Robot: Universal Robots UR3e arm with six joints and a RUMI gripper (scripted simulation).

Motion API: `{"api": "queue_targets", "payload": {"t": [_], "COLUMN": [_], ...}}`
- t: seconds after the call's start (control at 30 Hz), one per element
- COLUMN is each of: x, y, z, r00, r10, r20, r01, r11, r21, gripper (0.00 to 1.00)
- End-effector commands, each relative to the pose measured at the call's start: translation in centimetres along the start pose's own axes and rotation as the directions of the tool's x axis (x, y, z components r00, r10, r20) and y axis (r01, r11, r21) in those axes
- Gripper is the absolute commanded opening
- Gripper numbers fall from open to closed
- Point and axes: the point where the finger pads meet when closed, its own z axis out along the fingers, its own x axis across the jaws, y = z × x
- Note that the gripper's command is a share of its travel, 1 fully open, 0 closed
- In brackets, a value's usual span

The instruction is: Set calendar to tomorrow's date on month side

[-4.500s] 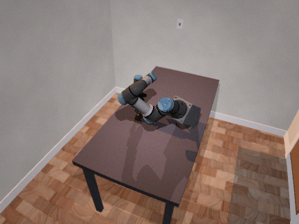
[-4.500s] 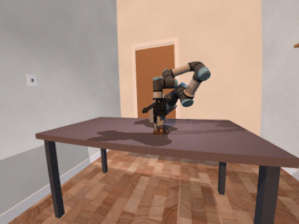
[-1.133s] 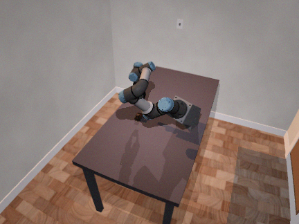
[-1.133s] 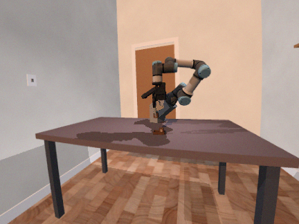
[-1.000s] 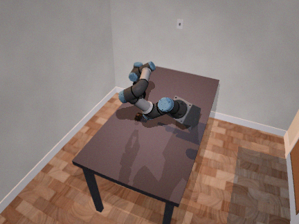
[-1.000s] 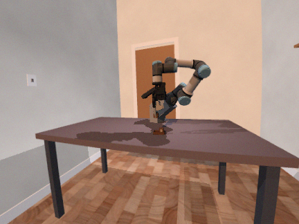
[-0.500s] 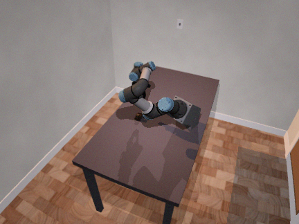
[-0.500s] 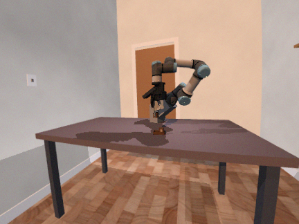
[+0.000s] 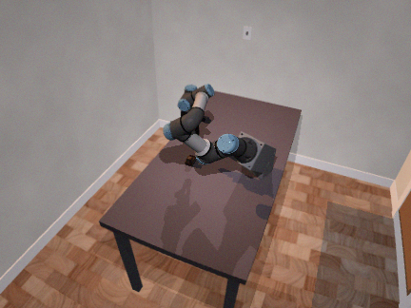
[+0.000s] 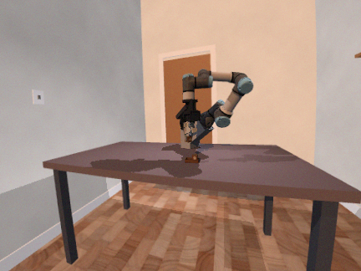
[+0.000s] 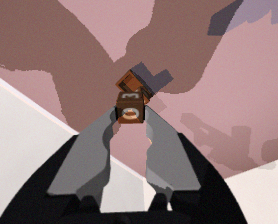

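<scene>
In the wrist view my gripper [image 11: 131, 106] is shut on a brown number cube [image 11: 131, 106]. The cube shows a white 0 on the face toward the camera and a 3 on the face above it. I hold it above the table. Below and just beyond it lies the brown calendar tray [image 11: 131, 81], partly hidden by the cube; I cannot tell whether a second cube sits in it. In the exterior view the gripper [image 10: 190, 142] hangs over the tray [image 10: 191, 160] on the table. In the top view the tray [image 9: 190, 160] is a small brown spot beside the arm.
The dark brown table [image 10: 200, 166] stands on a wooden floor. The arm's base plate [image 9: 254, 152] sits near the table's right edge. The arm's elbow [image 9: 190, 117] folds over the far half of the table. Walls stand close on two sides.
</scene>
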Motion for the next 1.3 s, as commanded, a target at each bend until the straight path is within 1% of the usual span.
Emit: {"api": "queue_targets", "payload": {"t": [0.0,0.07,0.13,0.2,0.23,0.3,0.33,0.4,0.5,0.6,0.67,0.7,0.73,0.8,0.83,0.9,0.93,0.97,1.0,1.07,1.1,1.2,1.23,1.27], "x": [0.06,0.13,0.17,0.24,0.25,0.32,0.33,0.39,0.40,0.49,0.52,0.55,0.55,0.60,0.60,0.63,0.64,0.65,0.66,0.66,0.67,0.69,0.69,0.69], "y": [-0.11,-0.15,-0.17,-0.19,-0.19,-0.20,-0.20,-0.21,-0.21,-0.19,-0.18,-0.17,-0.17,-0.14,-0.14,-0.10,-0.09,-0.07,-0.05,-0.05,-0.04,0.04,0.04,0.07], "z": [-0.07,-0.07,-0.07,-0.07,-0.07,-0.07,-0.07,-0.07,-0.07,-0.07,-0.07,-0.07,-0.07,-0.07,-0.07,-0.07,-0.07,-0.07,-0.06,-0.06,-0.06,-0.06,-0.06,-0.06], "r00": [0.991,0.978,0.968,0.947,0.944,0.916,0.913,0.879,0.874,0.802,0.774,0.747,0.745,0.688,0.682,0.624,0.614,0.578,0.554,0.554,0.541,0.428,0.424,0.384], "r10": [0.131,0.210,0.250,0.321,0.330,0.401,0.409,0.478,0.487,0.598,0.633,0.664,0.667,0.725,0.731,0.781,0.789,0.816,0.832,0.832,0.841,0.904,0.906,0.923], "r20": [0.002,0.003,0.003,0.004,0.004,0.005,0.005,0.005,0.005,0.006,0.007,0.007,0.007,0.007,0.008,0.008,0.008,0.008,0.008,0.008,0.008,0.009,0.009,0.009], "r01": [-0.131,-0.210,-0.250,-0.321,-0.330,-0.401,-0.409,-0.478,-0.487,-0.598,-0.633,-0.664,-0.667,-0.725,-0.731,-0.781,-0.789,-0.816,-0.832,-0.832,-0.841,-0.904,-0.906,-0.923], "r11": [0.991,0.978,0.968,0.947,0.944,0.916,0.913,0.879,0.874,0.802,0.774,0.747,0.745,0.688,0.682,0.624,0.614,0.578,0.554,0.554,0.541,0.428,0.424,0.384], "r21": [0.009,0.009,0.009,0.008,0.008,0.008,0.008,0.007,0.007,0.007,0.006,0.006,0.006,0.005,0.005,0.005,0.005,0.004,0.004,0.004,0.004,0.003,0.003,0.002], "gripper": [0.10,0.10,0.10,0.10,0.10,0.10,0.10,0.10,0.10,0.10,0.10,0.10,0.10,0.10,0.10,0.10,0.10,0.10,0.10,0.10,0.10,0.10,0.10,0.10]}}
